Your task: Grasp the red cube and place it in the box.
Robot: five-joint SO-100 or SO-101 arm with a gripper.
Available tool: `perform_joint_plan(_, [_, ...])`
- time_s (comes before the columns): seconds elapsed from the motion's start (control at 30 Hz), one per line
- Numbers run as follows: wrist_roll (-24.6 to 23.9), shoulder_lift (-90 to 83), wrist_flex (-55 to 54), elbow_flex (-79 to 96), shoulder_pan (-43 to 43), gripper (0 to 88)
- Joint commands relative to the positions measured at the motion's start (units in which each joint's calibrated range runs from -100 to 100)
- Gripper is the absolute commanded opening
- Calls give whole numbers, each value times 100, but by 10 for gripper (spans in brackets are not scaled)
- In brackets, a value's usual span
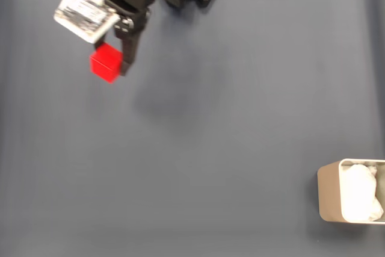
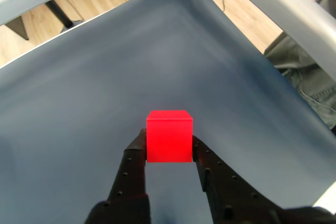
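- Landmark: the beige rectangular box with rounded corners and white soft lining (image 1: 352,192) sits at the lower right edge of the fixed view, resting on the dark blue-grey table cloth (image 1: 210,148).
- End effector: the black two-finger gripper (image 1: 114,67) hangs at the upper left of the fixed view, well apart from the box. In the wrist view, the gripper (image 2: 169,148) has its two fingers pressed against opposite side faces of the small bright red matte cube (image 2: 168,136); it is clamped on the cube.
- Task object: the red cube (image 1: 106,64) lies between the fingertips, diagonally opposite the box across the cloth. Judging from the wrist view, it appears lifted off the cloth, though contact cannot be ruled out.
- Governing relation: from the held cube, the box lies down and far to the right in the fixed view. The cube has no long axis, so orientation matters little.
- Judgement: grasp complete; the carry to the box remains.
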Motion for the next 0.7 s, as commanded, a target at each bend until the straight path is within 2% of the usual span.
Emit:
perform_joint_plan(0.0, [-10, -235, 61, -351, -540, 90])
perform_joint_plan(0.67, [24, 224, 45, -1373, -2592, 86])
